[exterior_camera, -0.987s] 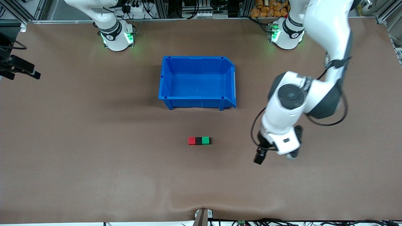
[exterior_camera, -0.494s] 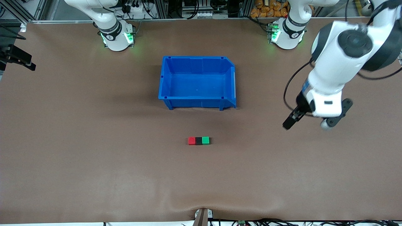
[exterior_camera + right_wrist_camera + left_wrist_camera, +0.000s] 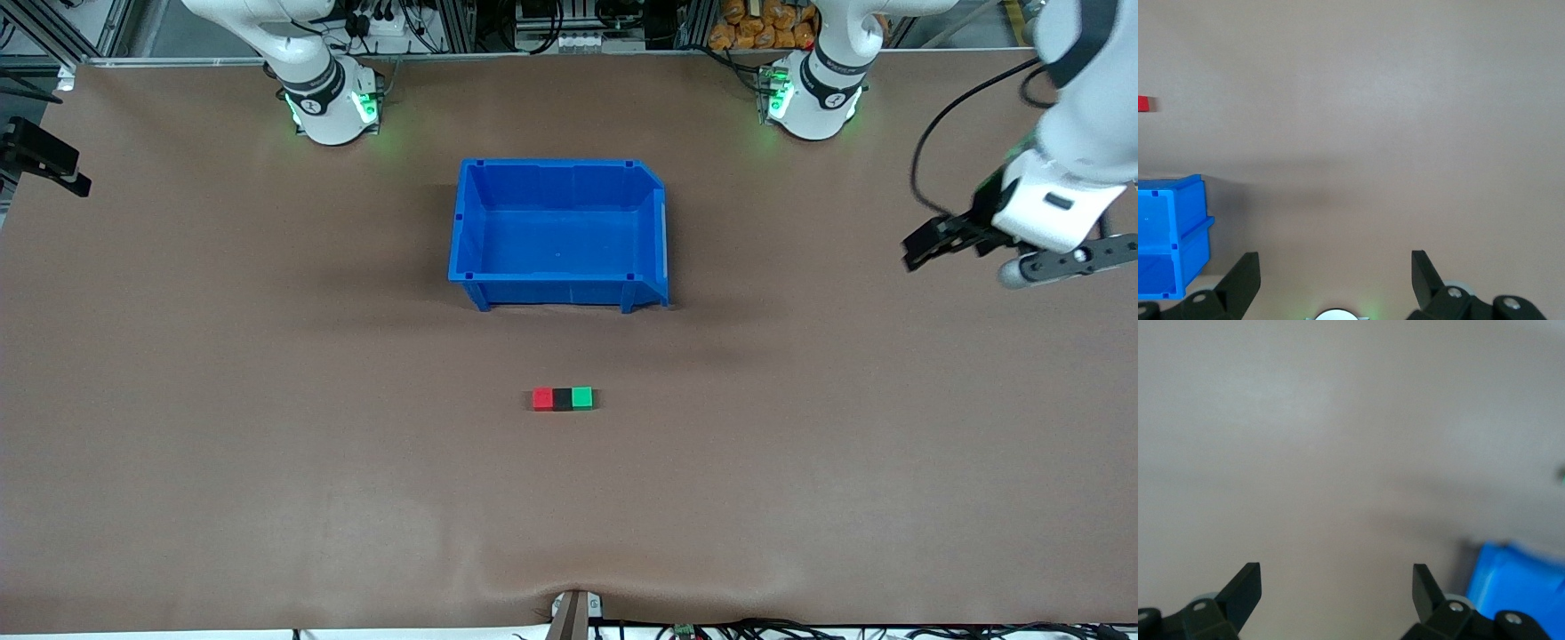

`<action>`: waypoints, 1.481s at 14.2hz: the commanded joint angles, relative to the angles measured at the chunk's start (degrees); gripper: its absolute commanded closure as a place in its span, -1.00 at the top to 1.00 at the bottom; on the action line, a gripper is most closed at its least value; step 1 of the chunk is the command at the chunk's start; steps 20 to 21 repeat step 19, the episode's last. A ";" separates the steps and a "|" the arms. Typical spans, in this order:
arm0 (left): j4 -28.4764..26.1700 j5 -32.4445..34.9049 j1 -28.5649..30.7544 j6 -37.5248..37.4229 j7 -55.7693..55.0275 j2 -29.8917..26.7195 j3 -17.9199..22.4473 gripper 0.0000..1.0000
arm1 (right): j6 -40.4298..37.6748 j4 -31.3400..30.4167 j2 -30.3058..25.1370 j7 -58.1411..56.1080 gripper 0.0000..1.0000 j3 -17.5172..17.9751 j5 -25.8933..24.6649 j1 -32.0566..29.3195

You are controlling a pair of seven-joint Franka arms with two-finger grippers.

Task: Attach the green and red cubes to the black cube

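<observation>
The left gripper (image 3: pixel 933 242) hangs in the air over bare table at the left arm's end, about 3 o'clock from the blue bin (image 3: pixel 558 292) in the front view, its fingers (image 3: pixel 1245 585) spread wide with nothing between them. The right gripper (image 3: pixel 1335 270) is up over the table at the right arm's end, roughly 9 o'clock from the bin, equally spread and empty; that arm waits. Toward 6 o'clock from the bin, nearer the front camera, the red cube (image 3: pixel 542 399), black cube (image 3: pixel 562 399) and green cube (image 3: pixel 582 397) sit in one row, touching, black in the middle. By the look of it the attaching is done and the step in hand is clearing the arms away. The next move likely calls for nothing but parking both arms clear of the row
</observation>
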 commanded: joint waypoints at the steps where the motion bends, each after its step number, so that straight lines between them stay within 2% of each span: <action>1: 4.50 0.04 0.55 -7.19 8.52 0.39 -0.69 1.00 | -2.06 1.40 0.73 -0.16 1.00 0.19 0.24 -0.44; 5: 6.97 0.04 3.09 -11.96 12.84 0.12 -3.94 1.00 | -6.19 0.87 0.64 -0.60 1.00 0.37 0.24 1.74; 9: 10.48 0.04 2.40 -12.04 12.76 1.52 -3.85 1.00 | -10.23 0.70 0.55 -0.78 1.00 0.28 0.15 1.93; 12: 11.02 -0.31 2.75 -12.57 12.84 1.62 -4.03 1.00 | -10.42 0.70 0.55 -0.87 1.00 0.01 0.33 0.17; 21: 10.75 -0.75 2.84 -14.24 12.84 1.44 -4.03 1.00 | -6.64 0.87 -0.32 -0.95 1.00 0.02 0.41 -0.01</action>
